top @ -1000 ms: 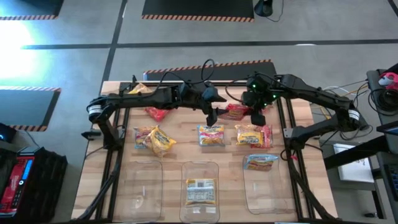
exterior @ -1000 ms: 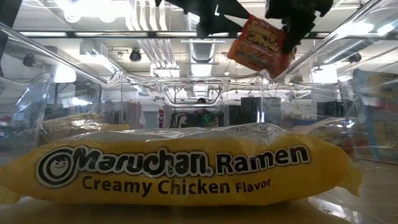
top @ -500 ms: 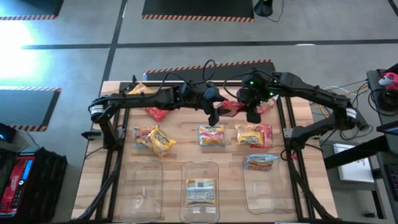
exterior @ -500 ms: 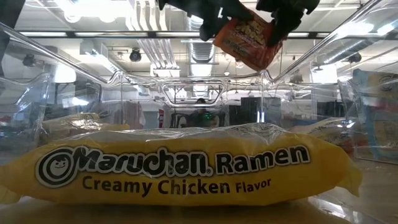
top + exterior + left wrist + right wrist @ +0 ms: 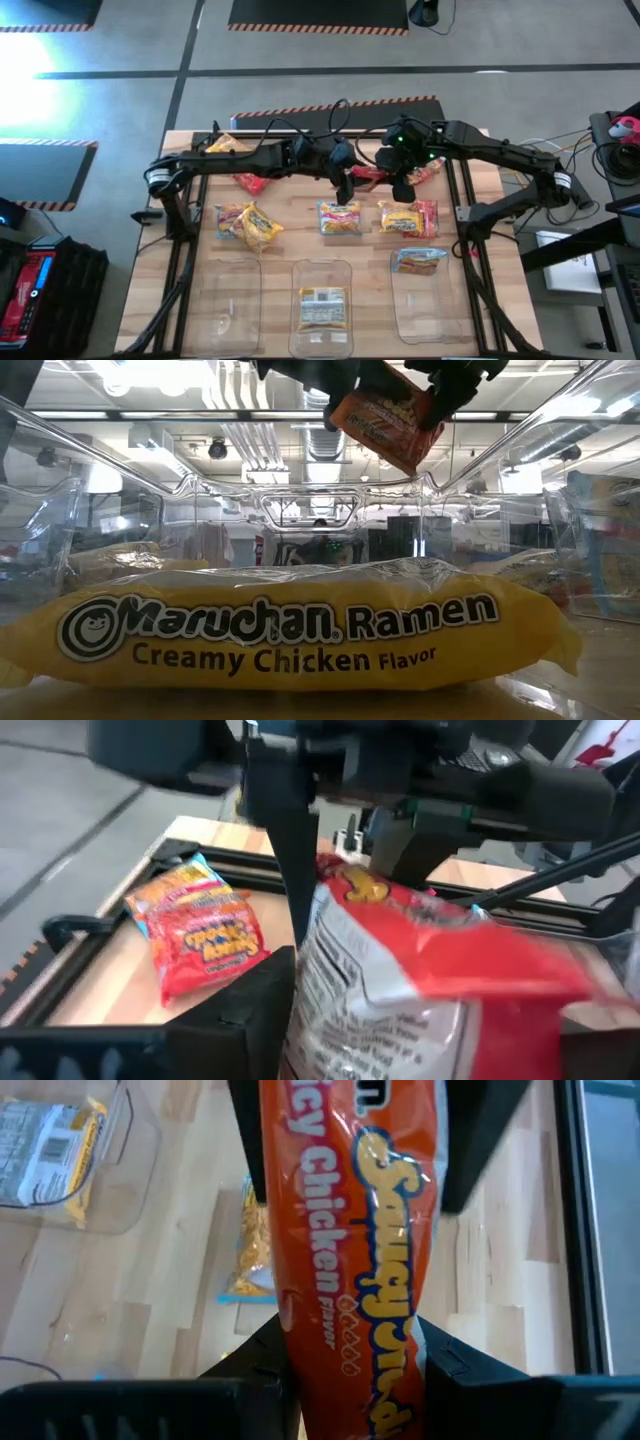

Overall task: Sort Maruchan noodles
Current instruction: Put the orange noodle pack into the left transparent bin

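Maruchan noodles packet in play right now is the glossy red-orange plastic one (image 5: 368,172), hanging in the air above the back half of the wooden table (image 5: 480,290), right between the two arms. The right gripper (image 5: 402,183) has it pinched by one end, fingers narrow and clamped flat on the wrapper (the right wrist view is basically filled with the "Chicken" print running straight out from between its fingers). So the long axis runs roughly across the table, from the right gripper out toward the left one.

The left gripper (image 5: 343,186) sits at the free end, and the left wrist view shows the packet's back label lying in between its two dark fingers. Those fingers look fairly wide around it, and I can't tell if they've actually bitten down yet, so I'd call it a handoff in progress, not done.

My guess is the whole next move hinges on that: the free end points at the left arm, which is the nearer one to the clear plastic bin on the left (image 5: 229,292), which looks empty from here. Other packets stay put: another red one (image 5: 252,182) on the table under the left arm, yellow ones (image 5: 339,217) in a row mid-table.
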Robot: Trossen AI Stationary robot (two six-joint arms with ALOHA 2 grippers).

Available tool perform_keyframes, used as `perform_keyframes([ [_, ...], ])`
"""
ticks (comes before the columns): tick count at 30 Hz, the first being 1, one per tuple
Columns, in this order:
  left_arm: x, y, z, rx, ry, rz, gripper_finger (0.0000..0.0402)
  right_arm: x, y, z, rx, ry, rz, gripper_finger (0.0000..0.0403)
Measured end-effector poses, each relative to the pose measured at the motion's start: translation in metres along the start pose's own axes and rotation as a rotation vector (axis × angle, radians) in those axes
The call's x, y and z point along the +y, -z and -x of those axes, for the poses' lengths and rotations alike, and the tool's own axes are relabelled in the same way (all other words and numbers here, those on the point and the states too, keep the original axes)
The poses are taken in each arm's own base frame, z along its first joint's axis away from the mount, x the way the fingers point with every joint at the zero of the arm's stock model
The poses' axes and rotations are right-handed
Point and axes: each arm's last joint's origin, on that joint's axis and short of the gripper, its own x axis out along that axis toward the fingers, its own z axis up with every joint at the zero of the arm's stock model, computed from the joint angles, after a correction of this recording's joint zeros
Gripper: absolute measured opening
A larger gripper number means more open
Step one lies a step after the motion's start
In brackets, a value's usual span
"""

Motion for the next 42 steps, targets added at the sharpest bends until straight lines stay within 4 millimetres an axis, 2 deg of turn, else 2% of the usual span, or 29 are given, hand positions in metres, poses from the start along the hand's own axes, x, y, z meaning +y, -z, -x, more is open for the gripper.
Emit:
perform_keyframes([
  [13,0.000,0.002,-0.003,0.006,0.013,0.009,0.0081,0.001,0.001,0.000,0.009,-0.008,0.004,0.0100],
  [19,0.000,0.002,-0.003,0.006,0.031,0.012,0.0072,0.002,0.002,0.002,0.014,-0.014,0.005,0.0106],
  [25,0.000,0.003,-0.003,0.013,0.034,0.016,0.0070,0.006,0.010,0.007,0.075,-0.030,-0.015,0.0146],
  [33,0.002,0.005,-0.002,0.038,0.025,0.021,0.0070,0.013,0.025,0.031,0.179,0.121,-0.041,0.0193],
  [42,0.002,0.008,0.012,0.141,0.006,0.079,0.0070,0.030,0.041,0.064,0.086,0.164,-0.143,0.0198],
])
